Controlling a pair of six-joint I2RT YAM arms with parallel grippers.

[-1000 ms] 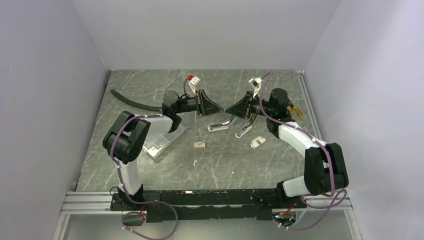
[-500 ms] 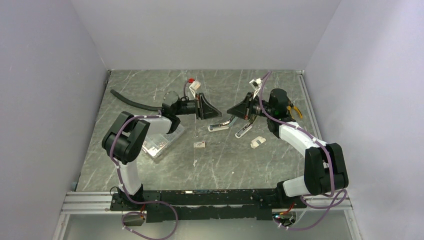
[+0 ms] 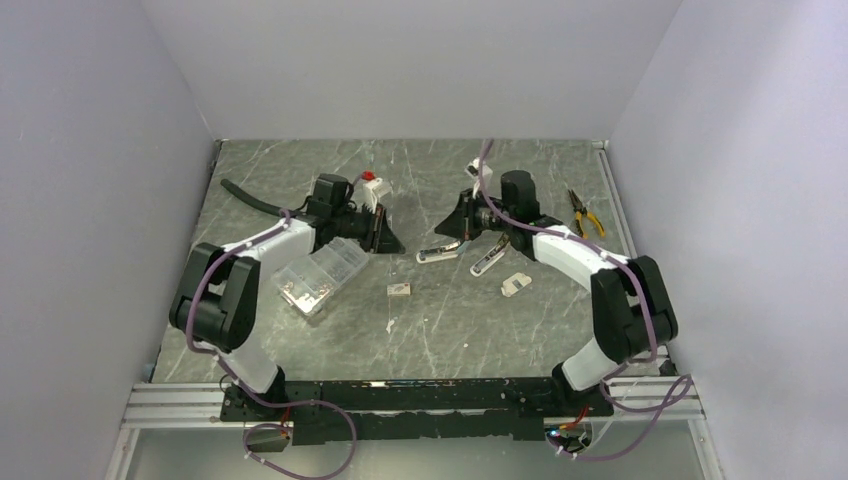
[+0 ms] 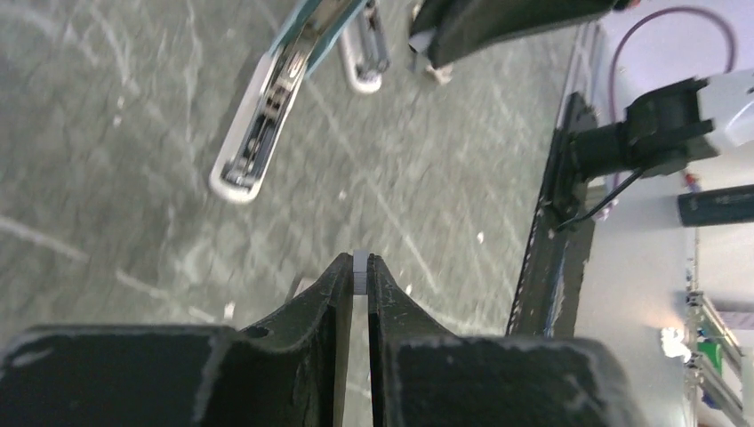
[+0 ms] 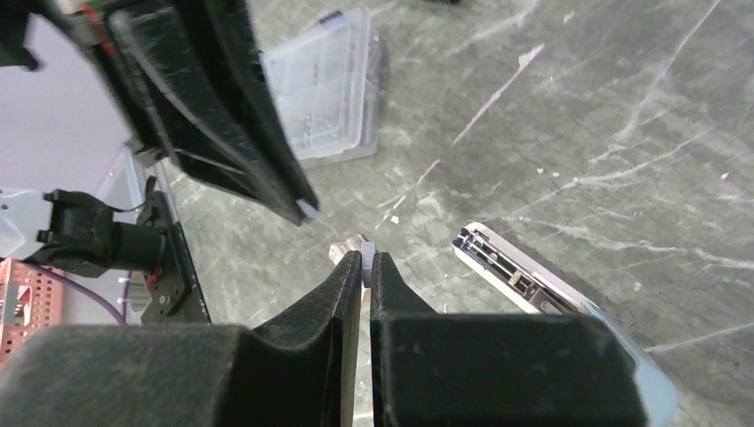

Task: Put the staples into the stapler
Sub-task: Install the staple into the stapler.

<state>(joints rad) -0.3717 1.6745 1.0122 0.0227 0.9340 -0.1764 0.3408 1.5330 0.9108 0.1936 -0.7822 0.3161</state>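
Observation:
Two staplers lie opened on the table, side by side. The left one's staple channel faces up in the left wrist view (image 4: 267,116) and the right wrist view (image 5: 520,274). The staples, a tiny white box (image 3: 400,289), sit in front of it, just past the right fingertips (image 5: 345,250). My left gripper (image 3: 390,243) hangs left of the staplers, shut on a thin white strip (image 4: 359,263). The right gripper (image 3: 442,230) hovers over the left stapler, shut on a thin white strip (image 5: 366,258). The two grippers are apart.
A clear plastic compartment case (image 3: 320,275) lies under the left forearm. A small white piece (image 3: 516,285) rests right of the staplers. Yellow-handled pliers (image 3: 585,212) lie at the far right, and a black hose (image 3: 255,197) at the far left.
The two grippers, nearly tip to tip before, have drawn apart. The left gripper pulled back left and tilted down. The right arm swung left, uncovering the pliers.

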